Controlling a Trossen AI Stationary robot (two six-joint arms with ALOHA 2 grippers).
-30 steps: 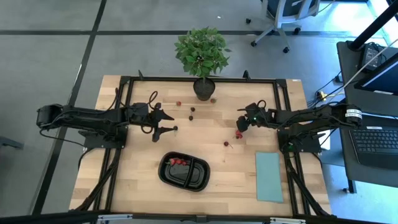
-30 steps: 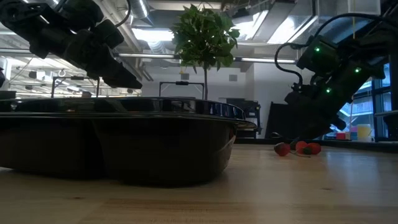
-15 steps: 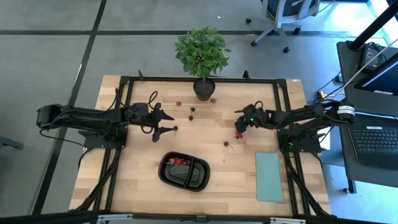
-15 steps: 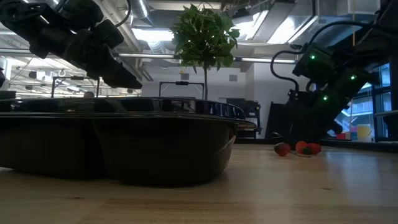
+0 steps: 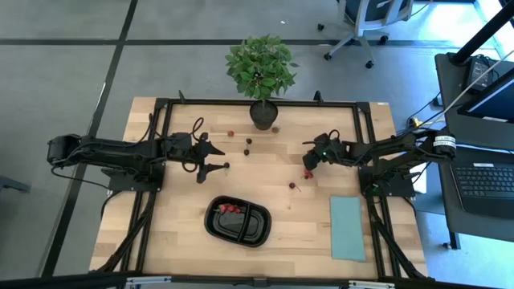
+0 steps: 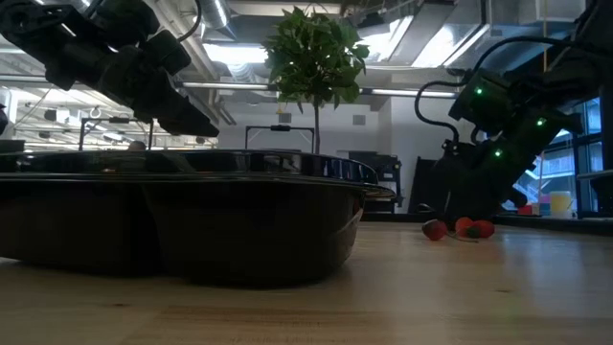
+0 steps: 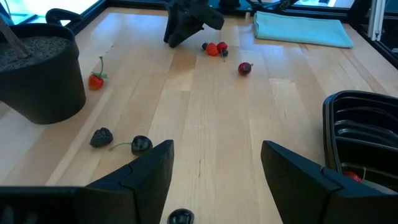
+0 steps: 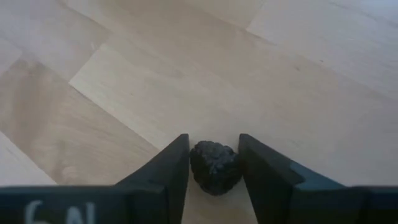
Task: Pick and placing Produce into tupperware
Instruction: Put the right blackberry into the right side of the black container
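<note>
**Right end effector closes on a dark berry; tray load unchanged**

Nearest the front edge, the tupperware [image 5: 210, 221] sits on the tabletop [image 5: 177, 233]. It holds a few red pieces of produce [image 5: 230, 209] in its left compartment, and the other compartment looks bare. That count matches a second ago, so nothing new has been delivered.

Just beyond the tray lies a single maroon cherry [image 5: 293, 185], with a small red cluster [image 5: 307, 172] past it. Both are loose on the wood and neither has moved.

The change is at the right end effector [image 5: 308, 160], which hangs just beside that cluster. Over the last second its fingers [image 8: 171, 168] have drawn in from a wider stance. They now press on either side of a dark bumpy berry [image 8: 214, 169], clamped on it. Whether the berry has left the wood I cannot tell. I judge the grasp made and the carry to the tray as the step now due, with the berry's small size making a slip the main risk.

Level with it on the other side, the left end effector [image 5: 223, 157] waits with its fingers well apart, holding nothing, just where it was.

Farthest back, more pieces lie scattered near the plant pot [image 5: 263, 115], so most of the work remains.
</note>
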